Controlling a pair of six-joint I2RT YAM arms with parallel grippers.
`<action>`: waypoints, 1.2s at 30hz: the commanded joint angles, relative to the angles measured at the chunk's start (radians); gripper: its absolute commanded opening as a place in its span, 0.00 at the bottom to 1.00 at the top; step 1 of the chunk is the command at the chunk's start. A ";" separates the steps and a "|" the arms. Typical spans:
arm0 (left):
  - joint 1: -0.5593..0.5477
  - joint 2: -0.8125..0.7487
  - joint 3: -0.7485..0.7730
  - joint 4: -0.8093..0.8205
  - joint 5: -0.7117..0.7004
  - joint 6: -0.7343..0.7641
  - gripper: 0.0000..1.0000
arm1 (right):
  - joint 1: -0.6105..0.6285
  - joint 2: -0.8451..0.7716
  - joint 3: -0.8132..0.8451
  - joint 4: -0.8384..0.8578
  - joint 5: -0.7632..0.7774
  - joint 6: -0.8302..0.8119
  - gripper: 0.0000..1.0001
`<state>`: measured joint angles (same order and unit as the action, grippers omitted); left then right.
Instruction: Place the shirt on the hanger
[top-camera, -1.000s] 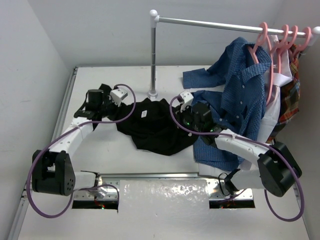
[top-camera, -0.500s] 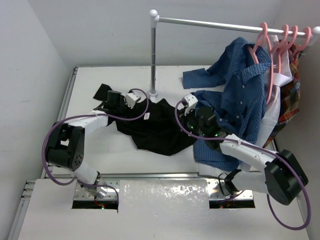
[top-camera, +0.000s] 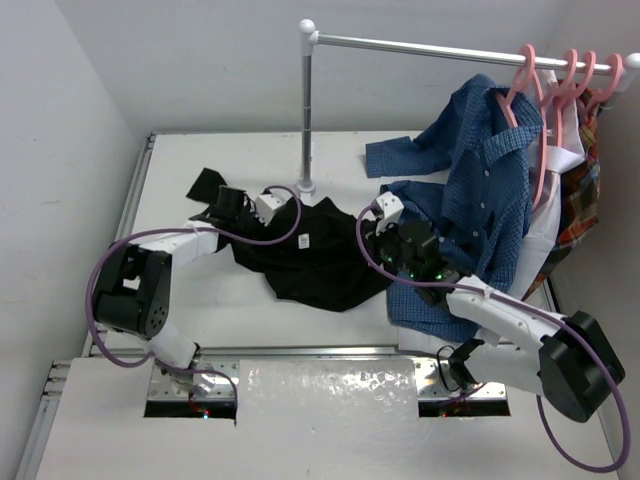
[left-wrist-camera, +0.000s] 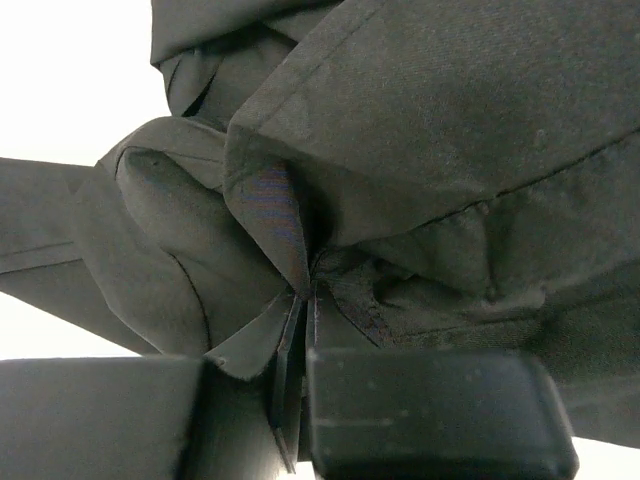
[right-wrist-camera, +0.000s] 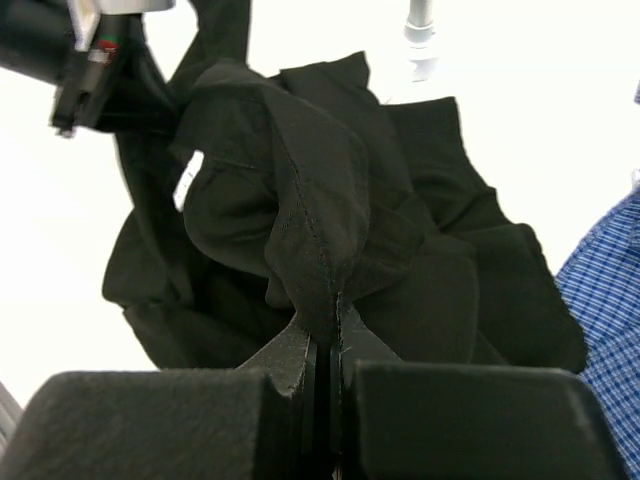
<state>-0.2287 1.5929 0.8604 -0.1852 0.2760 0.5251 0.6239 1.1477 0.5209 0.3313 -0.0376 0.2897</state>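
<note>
The black shirt (top-camera: 315, 265) lies crumpled on the white table (top-camera: 180, 160), its white neck label (top-camera: 303, 240) showing. My left gripper (top-camera: 222, 205) is at the shirt's left end, jaws shut on a fold of black fabric (left-wrist-camera: 290, 220). My right gripper (top-camera: 372, 243) is at the shirt's right edge, shut on a raised ridge of the same shirt (right-wrist-camera: 320, 200). Several salmon-pink hangers (top-camera: 570, 75) hang on the rail at the far right, away from both grippers. In the wrist views, the left gripper (left-wrist-camera: 303, 300) and the right gripper (right-wrist-camera: 330, 335) each pinch cloth between closed fingers.
A blue button-up shirt (top-camera: 480, 200) hangs from one hanger and drapes onto the table beside my right arm. A plaid garment (top-camera: 585, 195) hangs at the far right. The rail's post (top-camera: 306, 110) stands just behind the black shirt. Walls close in on the left and back.
The left arm swung right toward the shirt, and its open jaws have now closed on the fabric. The right gripper stayed shut on the shirt and drifted slightly right.
</note>
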 joint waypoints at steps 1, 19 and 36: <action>0.006 -0.097 0.025 -0.025 0.060 -0.020 0.00 | -0.001 -0.043 -0.002 0.005 0.062 -0.014 0.00; 0.123 -0.550 0.077 -0.206 0.247 0.050 0.00 | -0.013 -0.167 -0.071 -0.113 0.265 -0.052 0.00; 0.170 -0.534 -0.034 -0.218 0.351 0.132 0.00 | -0.006 -0.134 0.116 -0.246 0.007 -0.358 0.92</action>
<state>-0.0624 1.0595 0.8230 -0.4713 0.5865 0.6849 0.5571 1.0183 0.5552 0.0521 0.0570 0.0948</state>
